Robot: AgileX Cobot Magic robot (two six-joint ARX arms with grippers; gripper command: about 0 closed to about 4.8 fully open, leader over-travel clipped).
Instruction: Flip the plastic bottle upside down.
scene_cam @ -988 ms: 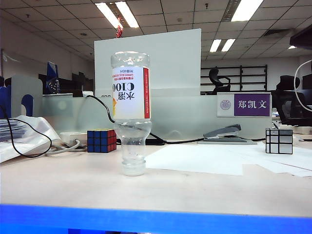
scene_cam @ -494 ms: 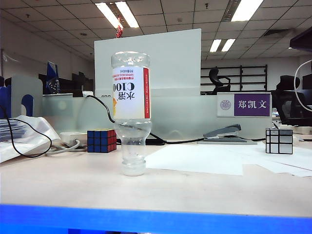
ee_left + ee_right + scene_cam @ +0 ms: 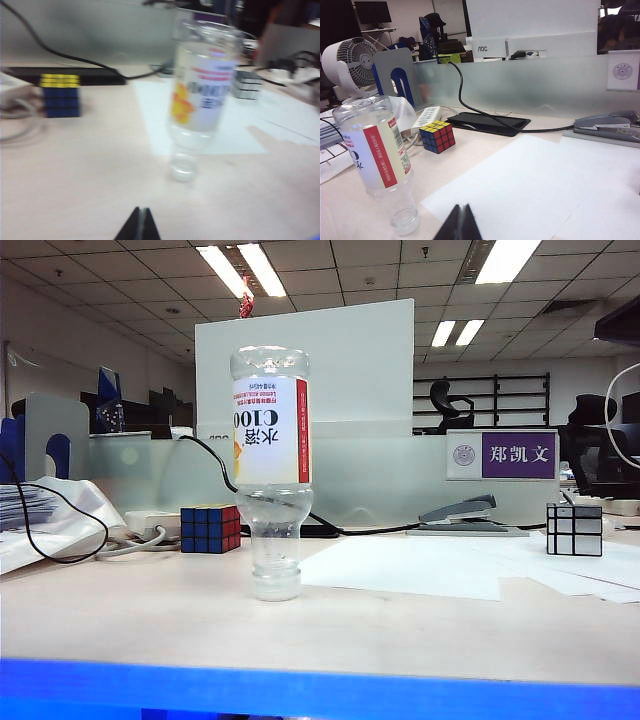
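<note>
Bottle [image 3: 270,472] is standing cap-down on the table [image 3: 150,620], untouched. I'm keeping my left pincer [image 3: 140,225] and right pincer [image 3: 461,222] pressed together, clear of it, avoiding any nudge.

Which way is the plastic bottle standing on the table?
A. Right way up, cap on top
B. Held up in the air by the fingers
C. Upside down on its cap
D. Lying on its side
C: the plastic bottle balances on its cap on the table, label letters inverted; both grippers, left and right, are shut and clear of it.
</note>
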